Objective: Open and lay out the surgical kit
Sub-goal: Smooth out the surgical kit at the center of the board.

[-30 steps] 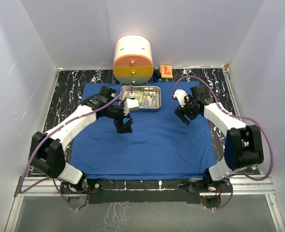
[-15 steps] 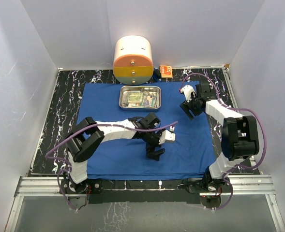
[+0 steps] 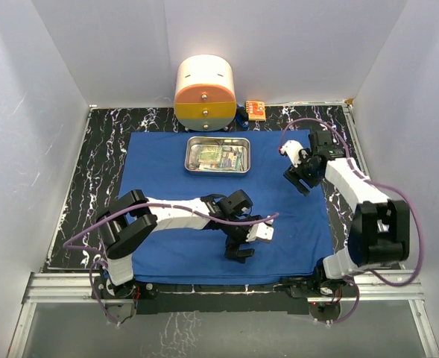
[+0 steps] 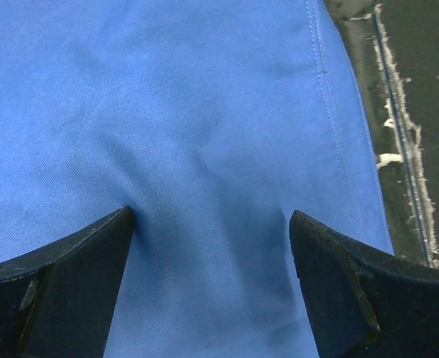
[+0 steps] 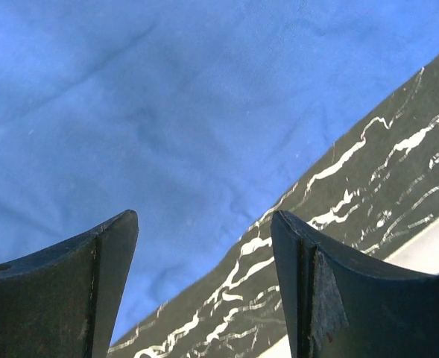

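The surgical kit's royal-blue cloth [image 3: 204, 194] lies spread flat on the table. Its shiny steel tray [image 3: 218, 155] sits at the cloth's far middle with packets and small tools inside. My left gripper [image 3: 241, 249] hangs open over the cloth's near edge, right of centre; the left wrist view shows blue cloth [image 4: 204, 149] between the spread fingers and the hem on the right. My right gripper [image 3: 299, 181] is open above the cloth's right edge, with nothing between its fingers; the right wrist view shows the cloth [image 5: 130, 112] meeting the table.
A round cream-and-orange drawer container [image 3: 205, 92] stands behind the tray. A small orange box [image 3: 255, 110] lies to its right. The black marbled tabletop [image 3: 100, 149] shows around the cloth. White walls close in on three sides.
My left arm has swung from beside the tray down to the cloth's near edge. My right gripper has shifted slightly right, toward the cloth's right edge.
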You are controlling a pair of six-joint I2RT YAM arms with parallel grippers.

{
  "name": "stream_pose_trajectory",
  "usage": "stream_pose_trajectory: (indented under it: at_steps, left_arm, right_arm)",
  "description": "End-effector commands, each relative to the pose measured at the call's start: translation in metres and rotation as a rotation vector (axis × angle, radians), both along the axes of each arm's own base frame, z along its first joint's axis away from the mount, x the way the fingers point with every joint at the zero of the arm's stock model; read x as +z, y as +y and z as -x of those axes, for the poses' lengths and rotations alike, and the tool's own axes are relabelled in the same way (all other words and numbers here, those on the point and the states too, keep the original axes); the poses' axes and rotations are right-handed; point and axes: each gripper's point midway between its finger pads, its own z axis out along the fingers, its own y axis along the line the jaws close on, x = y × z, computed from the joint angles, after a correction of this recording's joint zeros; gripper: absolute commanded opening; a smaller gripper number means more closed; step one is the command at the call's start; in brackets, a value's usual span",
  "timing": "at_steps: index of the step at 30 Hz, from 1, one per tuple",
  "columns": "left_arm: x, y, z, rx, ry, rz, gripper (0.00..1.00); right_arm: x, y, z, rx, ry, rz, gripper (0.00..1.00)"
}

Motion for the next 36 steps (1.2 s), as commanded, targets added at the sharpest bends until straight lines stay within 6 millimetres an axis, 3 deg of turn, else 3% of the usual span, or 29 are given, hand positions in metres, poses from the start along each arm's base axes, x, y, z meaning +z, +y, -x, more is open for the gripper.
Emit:
stream_pose_trajectory:
  at_steps: [1, 3, 7, 10, 12, 15, 20, 24, 28, 32, 36]
  left_arm:
    - [-0.005, 0.042, 0.086, -0.117, 0.315, -0.174, 0.82]
    - [-0.001, 0.036, 0.079, -0.105, 0.29, -0.178, 0.82]
    - [0.0, 0.019, 0.038, -0.013, 0.099, -0.179, 0.85]
    - [0.014, 0.009, 0.016, 0.023, 0.04, -0.151, 0.87]
    - [0.028, 0.002, 0.006, 0.028, 0.019, -0.13, 0.88]
    - [0.058, -0.006, -0.015, 0.057, -0.015, -0.077, 0.9]
    - [0.099, 0.012, -0.082, 0.257, -0.045, -0.001, 0.92]
    - [0.115, 0.06, -0.155, 0.529, -0.089, 0.042, 0.92]
    - [0.124, 0.123, -0.225, 0.847, -0.133, 0.074, 0.91]
    - [0.123, 0.194, -0.292, 1.134, -0.184, 0.096, 0.88]
    - [0.101, 0.265, -0.344, 1.327, -0.154, 0.067, 0.86]
  right_arm:
    - [0.021, -0.002, 0.043, 0.106, 0.034, 0.019, 0.71]
    - [0.025, -0.003, 0.057, 0.126, 0.035, 0.03, 0.7]
    - [0.019, -0.004, 0.084, 0.164, 0.092, 0.036, 0.71]
    - [0.014, -0.012, 0.079, 0.126, 0.085, 0.069, 0.7]
    - [0.019, -0.007, 0.057, 0.071, 0.017, 0.035, 0.7]
    - [0.034, 0.015, 0.015, 0.009, -0.09, -0.103, 0.7]
    - [0.059, 0.021, -0.077, -0.182, -0.292, -0.217, 0.69]
    - [0.056, 0.015, -0.138, -0.35, -0.36, -0.25, 0.66]
    - [0.039, -0.003, -0.187, -0.505, -0.422, -0.219, 0.66]
    - [0.03, -0.019, -0.22, -0.588, -0.482, -0.231, 0.66]
    - [0.012, -0.029, -0.238, -0.637, -0.447, -0.238, 0.67]
